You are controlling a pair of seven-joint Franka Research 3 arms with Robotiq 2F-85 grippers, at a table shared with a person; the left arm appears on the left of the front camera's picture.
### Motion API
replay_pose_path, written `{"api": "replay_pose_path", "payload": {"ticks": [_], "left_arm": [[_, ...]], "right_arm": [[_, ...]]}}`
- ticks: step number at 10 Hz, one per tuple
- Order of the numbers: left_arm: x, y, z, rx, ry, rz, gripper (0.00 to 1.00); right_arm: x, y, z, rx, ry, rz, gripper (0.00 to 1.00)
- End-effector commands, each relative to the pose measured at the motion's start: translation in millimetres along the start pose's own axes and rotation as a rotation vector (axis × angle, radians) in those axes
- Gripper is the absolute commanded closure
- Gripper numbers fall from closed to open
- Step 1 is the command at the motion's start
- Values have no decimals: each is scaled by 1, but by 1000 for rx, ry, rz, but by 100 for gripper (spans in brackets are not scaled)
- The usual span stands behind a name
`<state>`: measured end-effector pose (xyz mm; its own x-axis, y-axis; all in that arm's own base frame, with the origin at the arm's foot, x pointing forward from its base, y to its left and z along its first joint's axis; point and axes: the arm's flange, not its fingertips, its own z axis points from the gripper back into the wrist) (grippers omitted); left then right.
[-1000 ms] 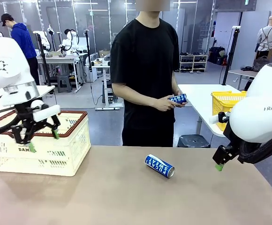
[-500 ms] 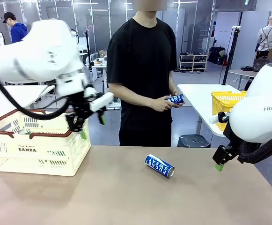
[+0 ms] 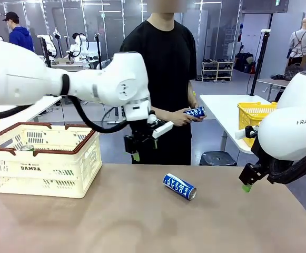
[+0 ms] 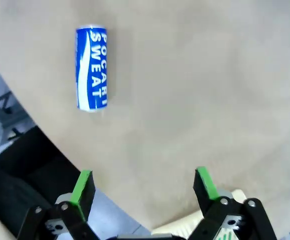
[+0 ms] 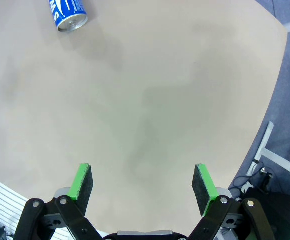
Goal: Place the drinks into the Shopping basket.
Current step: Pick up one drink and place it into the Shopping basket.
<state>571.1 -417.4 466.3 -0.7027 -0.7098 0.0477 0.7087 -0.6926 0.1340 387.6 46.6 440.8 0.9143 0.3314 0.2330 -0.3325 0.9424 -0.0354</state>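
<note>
Blue can (image 4: 91, 68) lies flat; left gripper (image 4: 144, 182) hovers nearby, jaws apart.

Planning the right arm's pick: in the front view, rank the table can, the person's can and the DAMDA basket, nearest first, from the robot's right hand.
1. table can, left of the right hand
2. person's can, farther back
3. DAMDA basket, far left

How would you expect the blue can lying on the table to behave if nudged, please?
The blue can lies on its side on the smooth table, so it would probably roll. Its glossy round wall may slip when gripped.
</note>
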Motion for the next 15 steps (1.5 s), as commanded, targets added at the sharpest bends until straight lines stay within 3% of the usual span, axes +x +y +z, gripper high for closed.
{"api": "replay_pose_path", "payload": {"ticks": [1,8,15], "left_arm": [[8,38,-6,-41,-27,0,0],[29,83,-79,-11,-88,-77,0],[46,114,-126,-35,-52,-75,0]], "right_arm": [[-2,-1,-1,-2,2,3,0],[-2,-1,-1,-2,2,3,0],[-2,-1,-1,-2,2,3,0]]}}
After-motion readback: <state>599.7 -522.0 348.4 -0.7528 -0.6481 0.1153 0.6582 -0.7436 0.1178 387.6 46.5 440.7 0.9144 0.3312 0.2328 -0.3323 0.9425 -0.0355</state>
